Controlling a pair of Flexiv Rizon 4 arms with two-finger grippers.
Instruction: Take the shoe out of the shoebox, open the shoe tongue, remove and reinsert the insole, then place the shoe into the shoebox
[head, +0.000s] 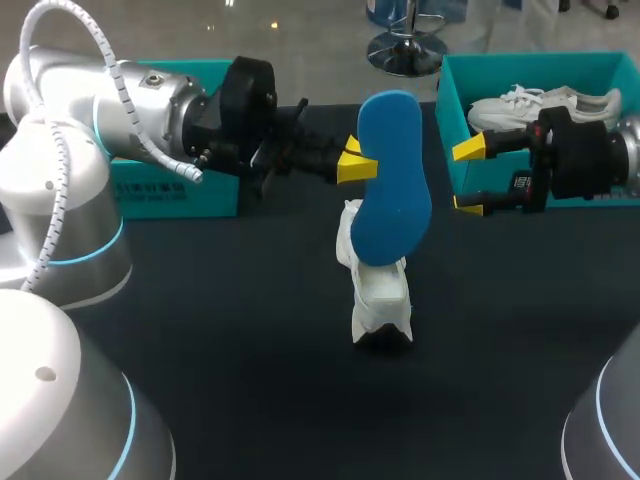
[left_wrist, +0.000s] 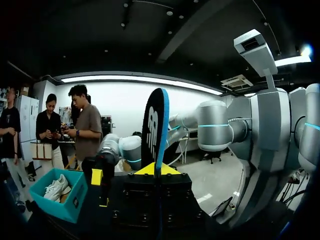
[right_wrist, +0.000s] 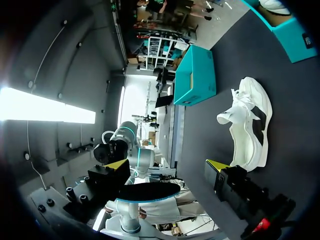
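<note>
Left wrist view: left hand (left_wrist: 157, 170) clamps insole (left_wrist: 156, 130) edge-on. Head view adds its blue face and right hand (head: 468, 177) spread wide.

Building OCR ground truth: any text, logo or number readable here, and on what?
Nothing reads as quotable text.
Teal box at the left: dark print on its front, too blurred to read.
Insole: white mark on its dark face, not legible as words.
Shoebox: dark label on its side, too small to read.
</note>
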